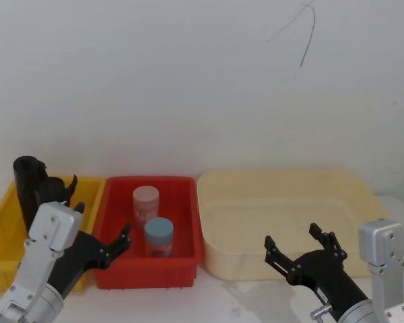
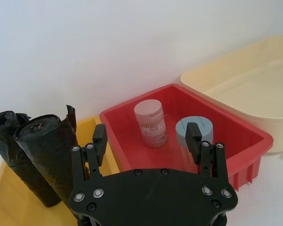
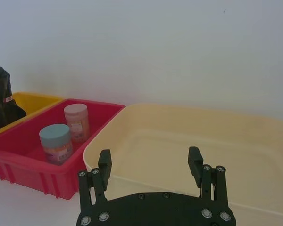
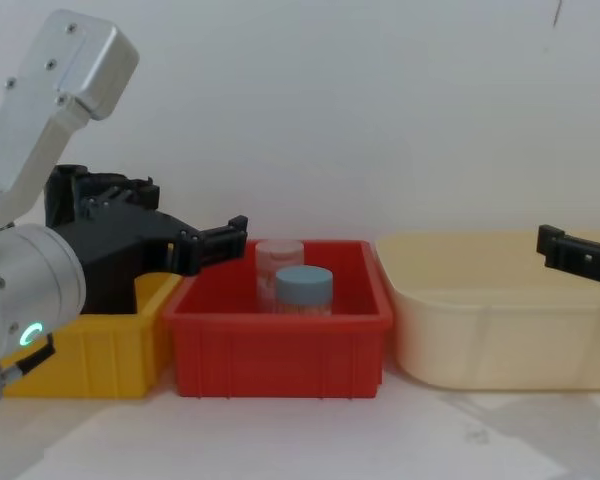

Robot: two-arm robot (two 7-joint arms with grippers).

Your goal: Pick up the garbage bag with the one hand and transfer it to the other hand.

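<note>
My left gripper [image 2: 146,139] has its two fingers spread wide with nothing between them. From its wrist camera one fingertip lines up over the red bin [image 2: 250,157] and the other over the yellow bin [image 2: 9,207] next to it. The arm reaches forward low, its green ring light showing in the chest view. The gripper sits about level with the red bin's rim, on its yellow-bin side.

That wrist camera separates two black rolls standing upright in the yellow bin. The garbage bag [image 2: 4,139], crinkled on top, is the one farther from the red bin. The second roll [image 2: 45,155], with a red mark on its end, stands just beside it. From the head camera the rolls partly merge, and I can't say which is which.

My right gripper [image 3: 150,162], also spread and empty, hovers at the near edge of the cream tub [image 3: 203,113], on the red bin's other side.

Counting: three bins, two rolls, and two jars in the red bin, a pink-lidded jar [image 2: 150,122] and a blue-lidded jar [image 2: 205,126].
</note>
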